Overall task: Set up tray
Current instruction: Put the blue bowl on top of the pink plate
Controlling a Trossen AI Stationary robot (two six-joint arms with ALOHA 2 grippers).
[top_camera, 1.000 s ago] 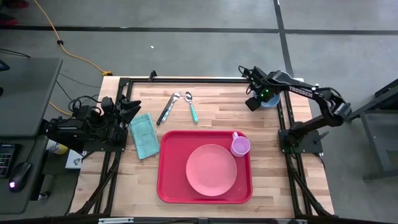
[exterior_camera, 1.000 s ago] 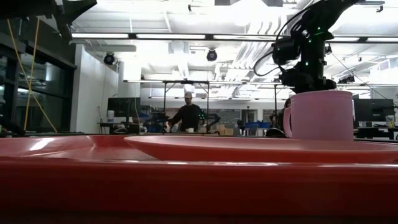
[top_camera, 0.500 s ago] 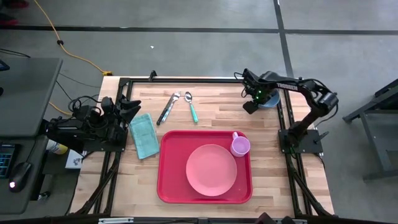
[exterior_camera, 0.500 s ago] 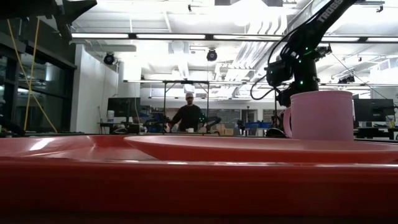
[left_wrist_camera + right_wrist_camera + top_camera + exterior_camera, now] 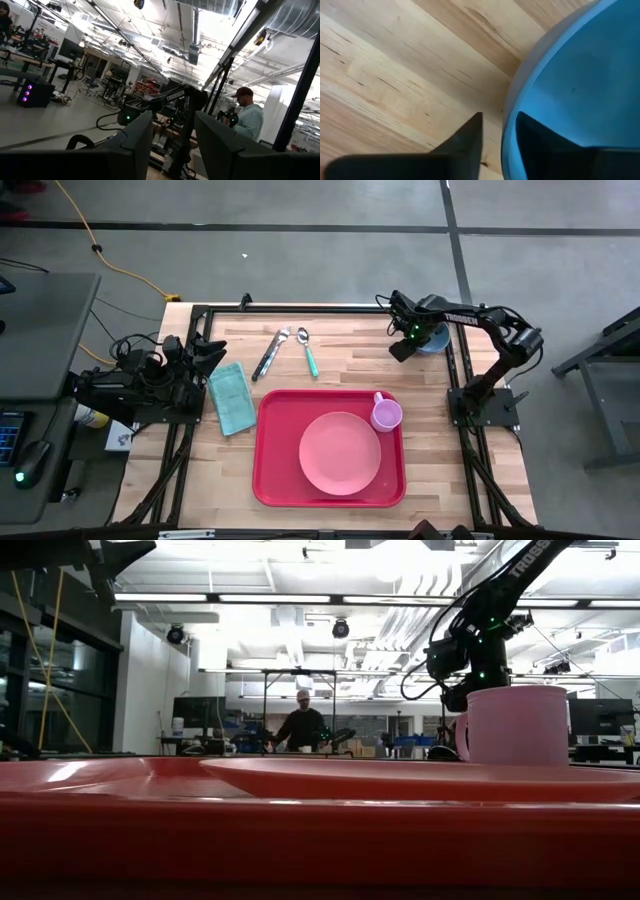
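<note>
The red tray [image 5: 266, 480] lies near the table's front and carries a round pink plate [image 5: 340, 452] and a purple cup [image 5: 386, 414]. A blue bowl [image 5: 438, 338] stands on the wood at the far right. My right gripper [image 5: 416, 340] points down over the bowl's left rim. Its open fingers [image 5: 499, 125] stand one inside the bowl [image 5: 580, 75] and one outside, and a strip of wood shows between the outer finger and the rim. My left gripper [image 5: 215, 355] waits open at the table's left edge, above the table. My right gripper comes at the bowl's rim [image 5: 509, 125] from above, pointing down. The outer finger [image 5: 470, 140] stands clear of the rim. Whether the inner finger [image 5: 540, 140] touches the inner wall, I cannot tell. The bowl rests on the table.
A metal fork [image 5: 270, 352] and a teal-handled spoon [image 5: 308, 352] lie side by side at the far middle. A folded teal napkin [image 5: 232, 398] lies left of the tray. Bare wood stretches between the bowl and the tray. People stand in the room beyond the table.
My right gripper has come down over the blue bowl, then kept still. The bowl, the tray and the things on it have stayed where they were.
</note>
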